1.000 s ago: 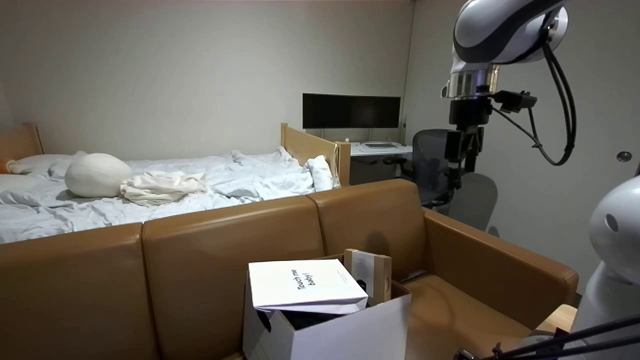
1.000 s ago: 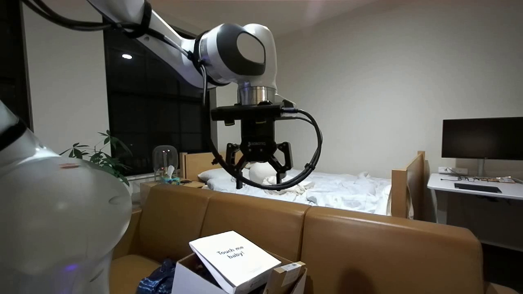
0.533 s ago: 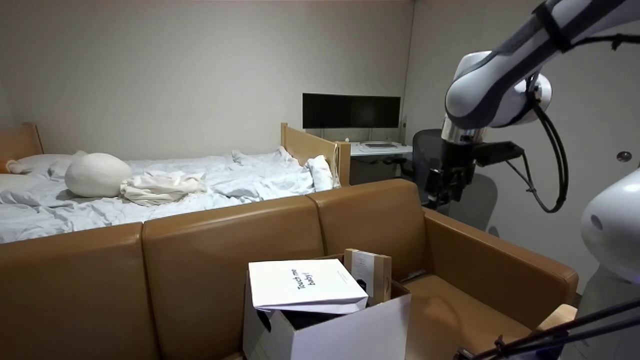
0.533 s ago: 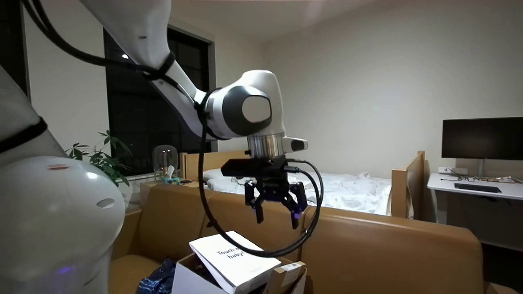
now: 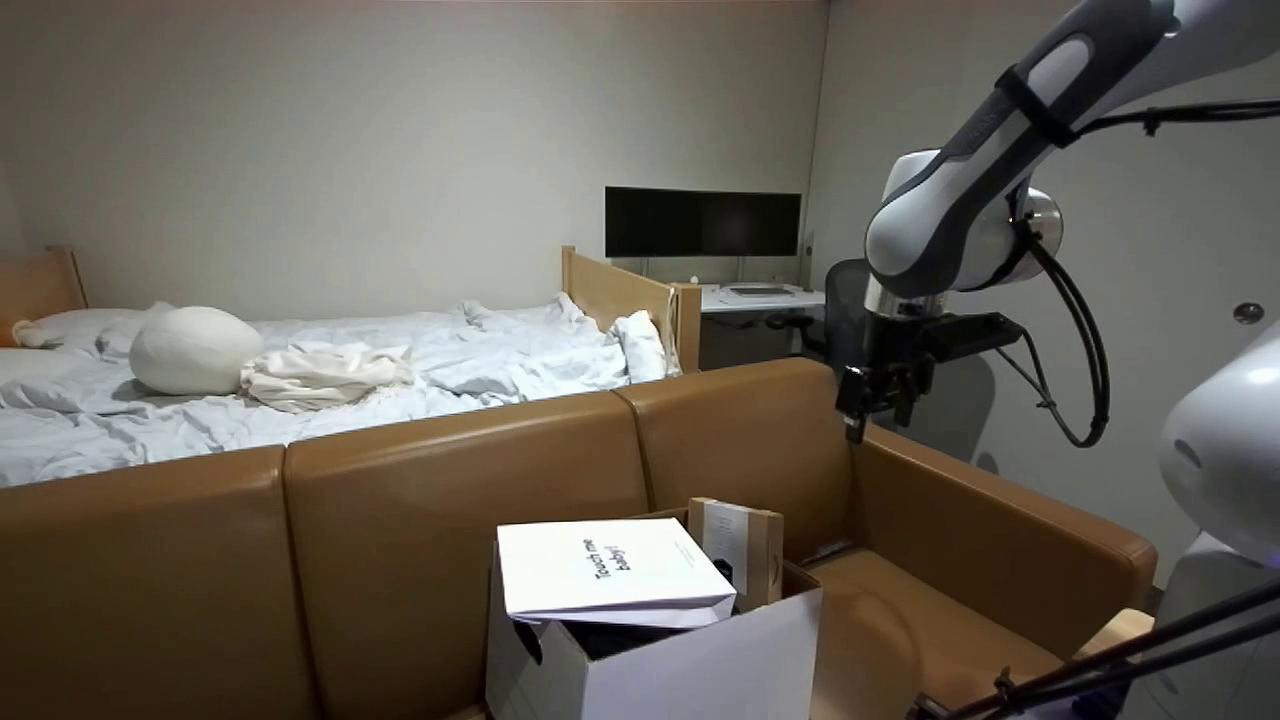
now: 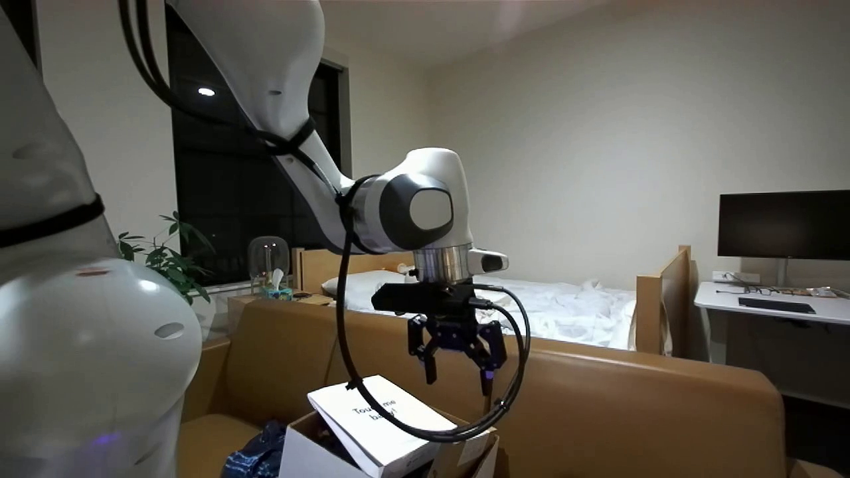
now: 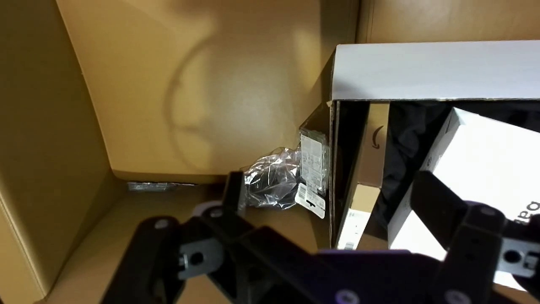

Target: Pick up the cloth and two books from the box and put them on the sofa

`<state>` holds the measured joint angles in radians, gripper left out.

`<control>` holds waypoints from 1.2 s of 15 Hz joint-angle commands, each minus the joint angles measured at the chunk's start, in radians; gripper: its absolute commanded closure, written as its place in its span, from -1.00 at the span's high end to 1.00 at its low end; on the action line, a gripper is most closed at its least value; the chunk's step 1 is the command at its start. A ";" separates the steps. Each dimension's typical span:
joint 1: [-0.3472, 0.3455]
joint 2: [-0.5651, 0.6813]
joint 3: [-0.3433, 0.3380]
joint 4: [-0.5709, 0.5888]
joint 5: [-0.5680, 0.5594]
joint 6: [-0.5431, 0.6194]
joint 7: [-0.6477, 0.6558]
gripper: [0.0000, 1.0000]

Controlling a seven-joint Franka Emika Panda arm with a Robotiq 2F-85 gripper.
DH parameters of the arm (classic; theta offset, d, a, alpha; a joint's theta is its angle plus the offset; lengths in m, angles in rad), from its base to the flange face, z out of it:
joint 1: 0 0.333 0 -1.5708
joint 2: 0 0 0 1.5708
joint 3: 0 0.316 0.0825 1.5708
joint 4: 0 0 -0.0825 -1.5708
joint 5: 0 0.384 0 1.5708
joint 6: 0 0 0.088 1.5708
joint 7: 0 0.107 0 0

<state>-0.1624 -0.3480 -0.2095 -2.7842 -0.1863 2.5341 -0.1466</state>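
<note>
Lower than a moment ago, the tool [image 6: 459,385] is spread wide and empty, and the white "Touch me baby!" pack [image 5: 615,572], brown Amazon carton [image 7: 369,169] and black cloth [image 7: 408,137] in the box [image 5: 700,665] look left to move, though the blue cloth [image 6: 259,453] beside it may be done.

bed [image 5: 470,350], seen in both exterior views: rumpled white bedding [image 6: 558,305], wooden end boards [image 5: 615,290] | behind bed: plain pale wall [image 5: 400,150] | beyond bed's foot: white desk [image 6: 830,311] carrying dark monitor [image 5: 700,222], office chair [image 5: 845,300] | toward bed's head: dark window [image 6: 212,192] with bright light spot [image 6: 206,91], leafy plant [image 6: 169,262], glass dome [image 6: 268,255]
</note>
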 commanded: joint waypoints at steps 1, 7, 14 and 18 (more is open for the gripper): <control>0.044 0.164 -0.005 0.067 0.091 0.010 -0.050 1.00; 0.053 0.476 0.038 0.218 0.130 0.109 0.021 1.00; 0.000 0.701 0.185 0.412 0.351 0.111 -0.083 1.00; 0.004 0.778 0.217 0.500 0.381 0.135 -0.037 1.00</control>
<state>-0.1446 0.3766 -0.0058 -2.3357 0.1825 2.6492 -0.1820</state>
